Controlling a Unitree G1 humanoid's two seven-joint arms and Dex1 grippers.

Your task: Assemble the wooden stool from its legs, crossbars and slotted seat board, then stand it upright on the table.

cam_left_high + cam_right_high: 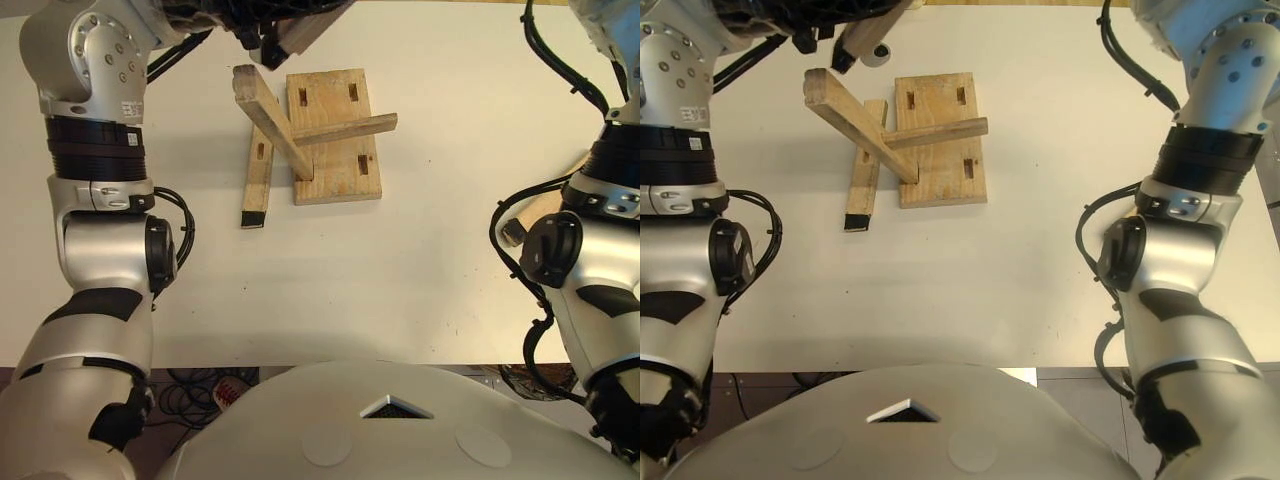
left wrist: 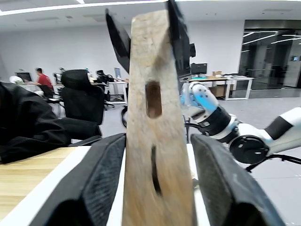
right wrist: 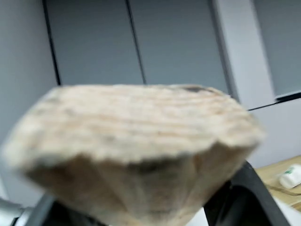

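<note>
Left gripper (image 2: 146, 33): up past the far left corner of the seat board (image 1: 340, 140). Its two dark fingers (image 2: 118, 41) are closed on the sides of a held leg (image 2: 155, 141), touching it on both flanks.
Held leg: a pale wooden bar with an oblong slot cut through it and a narrower slit below. It is raised off the table (image 1: 400, 290) and is not touching the seat board.
Loose leg (image 1: 258, 178): lies flat on the table just beside the seat board's left edge and roughly parallel to it. One slot faces up, and the end nearer the robot is dark.
Standing leg (image 1: 268, 118): its foot sits in the seat board's near left slot. It leans up and away to the left, so its top overhangs the loose leg.
Seat board: lies flat on the table in the far middle, with three open slots showing.
Crossbar (image 1: 350, 127): one end meets the standing leg partway up. It runs across above the seat board, and its other end juts past the board's right edge.
Side piece (image 1: 548, 203): pale wood, well apart to the right of the seat board and partly hidden behind the right arm.
Right gripper (image 3: 141, 202): closed around a wooden piece (image 3: 136, 122), whose rough end grain faces the wrist camera with dark gripper parts on either side. I cannot tell where it sits relative to the seat board.
</note>
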